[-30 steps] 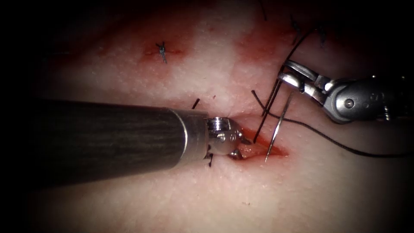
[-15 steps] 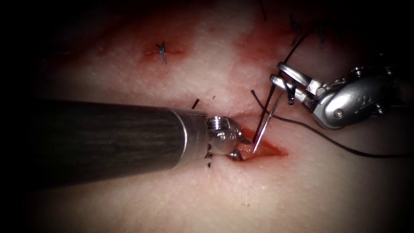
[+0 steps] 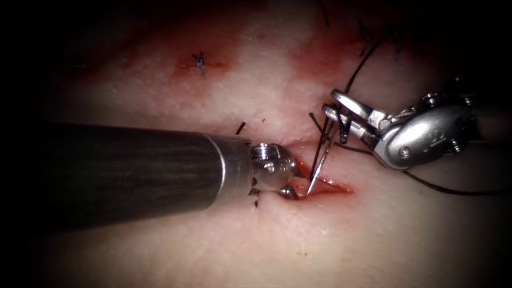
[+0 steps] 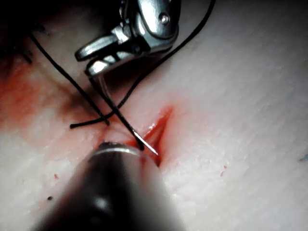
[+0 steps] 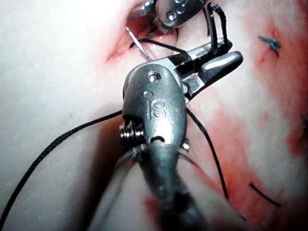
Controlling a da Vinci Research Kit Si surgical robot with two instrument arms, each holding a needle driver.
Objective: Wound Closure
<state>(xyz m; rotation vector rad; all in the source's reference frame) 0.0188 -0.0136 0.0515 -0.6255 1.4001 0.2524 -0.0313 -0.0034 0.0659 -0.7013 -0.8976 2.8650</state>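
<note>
**Inspector A:** Endoscope view first. The right tool (image 3: 332, 111) was clenched on the needle (image 3: 320, 160) near its blunt end. The tip stood in the open cut (image 3: 325, 188), just beside the left tool (image 3: 293, 184). Whether the point had entered the tissue (image 3: 266, 106), I could not tell.

**Inspector B:** And the left tool?

**A:** Its tip was sunk in the left end of the cut. Jaw state undetermined; nothing was seen held. The thread (image 3: 437, 184) trailed off to the right, and a strand crossed the needle near the right tool.

**B:** Left wrist view?

**A:** The needle (image 4: 126, 122) slanted from the right tool (image 4: 96, 60) down to the cut (image 4: 156, 130), with thread (image 4: 91, 122) crossing over it. My judgement: that crossing could snag the thread on the shaft.

**B:** Right wrist view?

**A:** The right tool (image 5: 216, 55) gripped the needle (image 5: 139, 45) well back. Held so far from the point, it could swivel under load. The point could also strike the left tool (image 5: 163, 10), being so close.
</note>
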